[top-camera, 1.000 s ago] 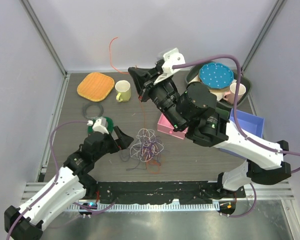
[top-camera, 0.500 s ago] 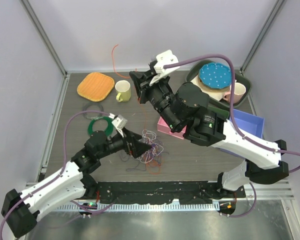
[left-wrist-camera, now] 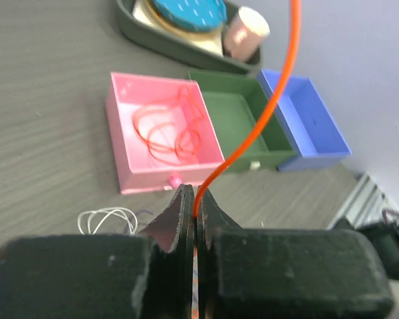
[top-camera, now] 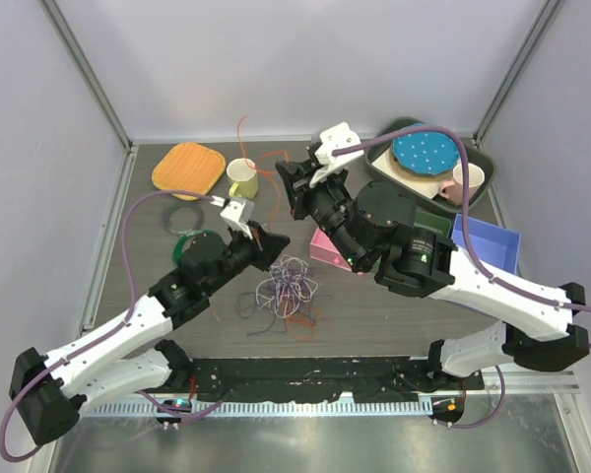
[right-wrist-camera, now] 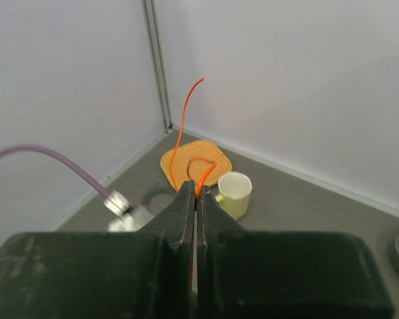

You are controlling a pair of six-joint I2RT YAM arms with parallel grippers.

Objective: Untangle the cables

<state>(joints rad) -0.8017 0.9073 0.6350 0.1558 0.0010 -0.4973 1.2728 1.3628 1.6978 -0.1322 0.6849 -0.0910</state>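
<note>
The cables (top-camera: 288,289) lie in a loose tangle of white, purple and orange loops at the table's middle. An orange cable (right-wrist-camera: 184,116) sticks up from my right gripper (right-wrist-camera: 197,189), which is shut on it above the yellow mug. In the top view that gripper (top-camera: 285,179) hangs beside the mug. My left gripper (left-wrist-camera: 195,205) is shut on an orange cable (left-wrist-camera: 265,113) that arcs up and away to the right. That gripper (top-camera: 278,241) sits just above the tangle's far edge. More orange loops lie in the pink box (left-wrist-camera: 123,149).
An orange mat (top-camera: 188,168) and yellow mug (top-camera: 242,178) stand at the back left, with a grey ring (top-camera: 182,214) and green ring (top-camera: 191,237) near them. At the back right are a dark tray (top-camera: 389,166), a green box (left-wrist-camera: 216,100) and a blue box (top-camera: 489,246).
My left gripper reached into the tangle open, shut on an orange cable and lifted back toward the mug. The right gripper moved slightly right and lower, still holding its orange cable.
</note>
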